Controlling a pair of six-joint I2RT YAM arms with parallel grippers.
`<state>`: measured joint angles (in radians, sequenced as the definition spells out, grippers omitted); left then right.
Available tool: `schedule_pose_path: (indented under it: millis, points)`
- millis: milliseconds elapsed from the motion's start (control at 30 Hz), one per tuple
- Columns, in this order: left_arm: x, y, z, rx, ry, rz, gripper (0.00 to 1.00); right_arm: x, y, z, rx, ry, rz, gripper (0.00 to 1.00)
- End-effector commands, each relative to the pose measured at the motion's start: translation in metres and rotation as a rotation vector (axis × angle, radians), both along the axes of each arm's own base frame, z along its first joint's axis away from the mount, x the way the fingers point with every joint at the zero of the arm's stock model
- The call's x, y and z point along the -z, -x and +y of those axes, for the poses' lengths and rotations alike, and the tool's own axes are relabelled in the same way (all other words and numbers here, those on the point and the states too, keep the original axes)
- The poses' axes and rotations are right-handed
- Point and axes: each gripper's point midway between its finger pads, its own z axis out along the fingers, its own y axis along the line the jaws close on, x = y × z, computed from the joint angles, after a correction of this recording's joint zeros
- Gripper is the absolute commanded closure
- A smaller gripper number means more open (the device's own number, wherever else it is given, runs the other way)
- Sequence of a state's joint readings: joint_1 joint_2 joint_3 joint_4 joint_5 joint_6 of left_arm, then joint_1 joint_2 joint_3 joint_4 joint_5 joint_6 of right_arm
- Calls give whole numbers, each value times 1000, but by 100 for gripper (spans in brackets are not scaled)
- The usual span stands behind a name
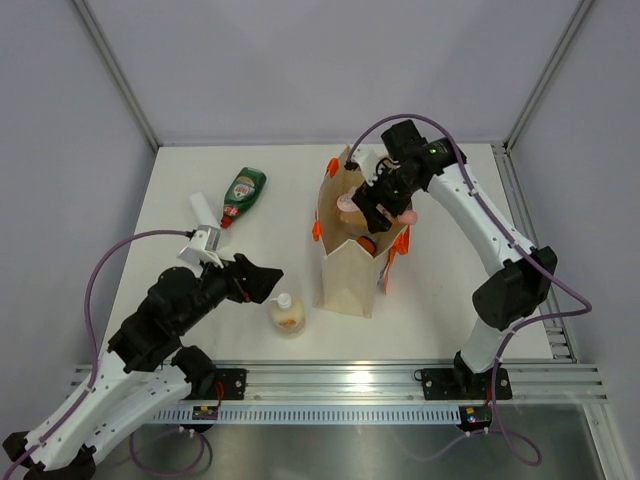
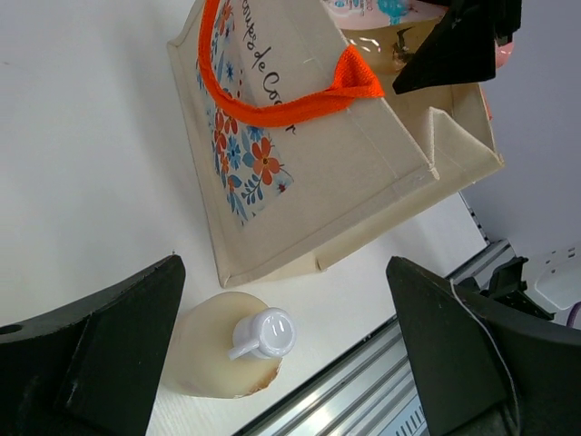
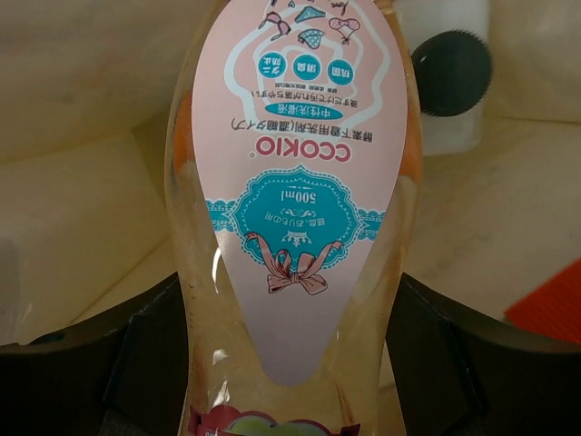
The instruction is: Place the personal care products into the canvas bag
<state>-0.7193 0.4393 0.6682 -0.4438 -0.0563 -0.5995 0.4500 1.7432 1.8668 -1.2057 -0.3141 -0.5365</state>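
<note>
The canvas bag (image 1: 350, 270) stands up on the worktop (image 1: 450, 300) with its mouth open at the top, so things can be dropped straight in. The right claw (image 1: 380, 203) hangs over that mouth. It is closed tight on the pink clear bottle (image 3: 290, 227), with one finger on each side. I think it holds the bottle there so it can go down into the bag. Inside the bag are the orange cylinder (image 1: 367, 243) and the white black-capped bottle (image 3: 449, 77), so those two look done. The left claw (image 2: 283, 272) is wide open and holds nothing. It points nearly level, out over the cream pump bottle (image 2: 227, 354), which stands on the worktop just beside the bag's near left corner. The bottle shows in the gap between the two fingers, closer to one of them, and nothing grips it. I think this claw is getting ready to grab it next. The green red-capped bottle (image 1: 243, 193) and the white tube (image 1: 200, 210) lie at the far left, well apart from the bag. They are not yet picked up.
</note>
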Motion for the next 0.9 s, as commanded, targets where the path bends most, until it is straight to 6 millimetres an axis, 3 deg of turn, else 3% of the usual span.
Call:
schedule_pose_path:
  millis: [0, 67, 100, 200, 233, 333, 367, 400, 500, 700, 800, 833, 867]
  points:
    - [-4, -1, 7, -24, -16, -21, 1, -32, -8, 1, -45, 41, -174, 95]
    - [0, -2, 7, -23, -29, -19, 1, -29, -5, 7, -85, 81, -184, 91]
    - [2, -2, 6, -17, -43, -20, 1, -21, 1, 15, -121, 112, -164, 83]
    - [12, -3, 6, -8, -81, -11, 1, -9, 10, 30, -211, 147, -141, 73]
    - [16, -4, 6, -7, -92, -6, 1, -6, 11, 35, -218, 151, -137, 56]
    - [25, -3, 8, -12, -114, 17, 1, 2, 16, 45, -235, 133, -83, 44]
    - [28, -2, 9, -14, -114, 30, 1, 5, 15, 46, -234, 135, -78, 7]
    - [28, 0, 9, -13, -110, 33, 1, 3, 16, 46, -237, 129, -86, 1]
    - [31, 1, 10, -20, -97, 47, 1, -12, 8, 42, -205, 129, -153, 0]
    - [47, -1, 13, -92, -89, 177, 1, -85, -1, 26, -103, 14, -296, 1]
    - [53, 0, 10, -110, -68, 249, 1, -126, 14, 23, -81, -182, -317, 0]
    - [56, 1, 5, -94, -57, 264, 1, -123, 13, 9, -32, -233, -276, 0]
    - [55, 4, -2, -74, -20, 290, 2, -142, 22, 4, -43, -314, -313, 1]
